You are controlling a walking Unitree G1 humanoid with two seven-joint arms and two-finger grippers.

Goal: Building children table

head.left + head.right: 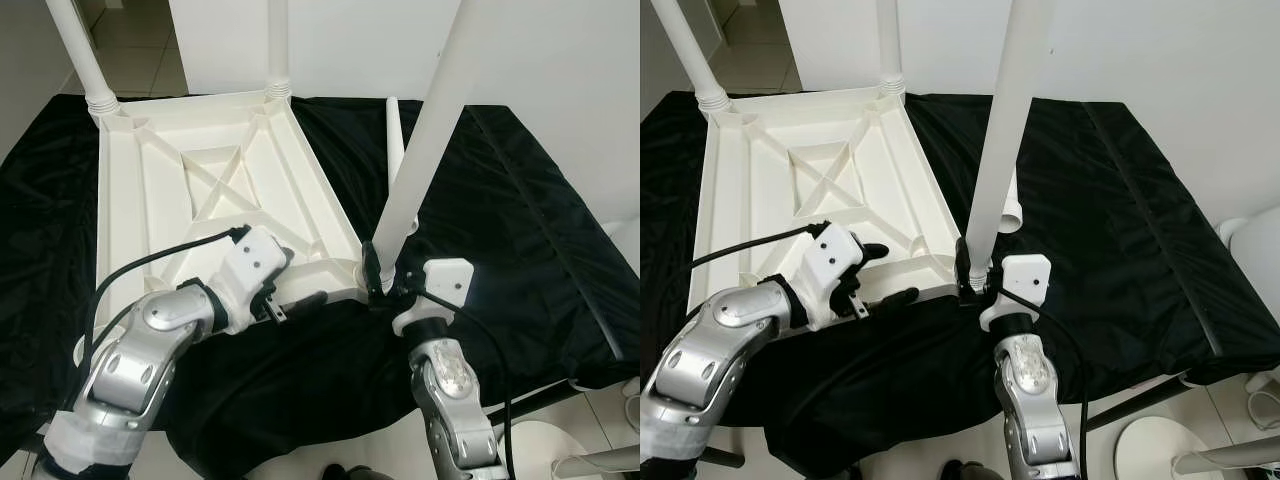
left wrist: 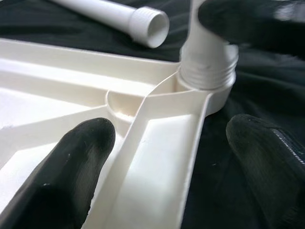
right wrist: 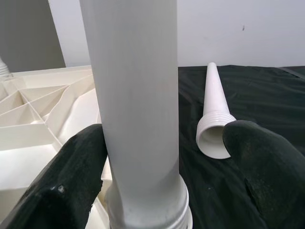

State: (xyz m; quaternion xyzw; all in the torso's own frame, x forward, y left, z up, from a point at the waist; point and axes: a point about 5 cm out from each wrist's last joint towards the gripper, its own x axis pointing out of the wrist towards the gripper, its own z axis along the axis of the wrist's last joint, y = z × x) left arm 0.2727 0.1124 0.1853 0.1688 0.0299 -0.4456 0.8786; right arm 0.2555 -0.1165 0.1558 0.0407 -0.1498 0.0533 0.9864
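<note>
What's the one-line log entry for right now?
right gripper: open around upright leg at corner socket | left gripper: open, astride tabletop edge | spare leg: lying on black cloth

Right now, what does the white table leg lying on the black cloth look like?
The loose table leg is a smooth white tube, plastic by its look, wide at one end and narrowing toward the other. Its wide end is open and hollow, ringed with screw threads. It lies flat on the black cloth, beside the upside-down tabletop, behind the upright leg that the right hand surrounds. Nothing grips it.
</note>
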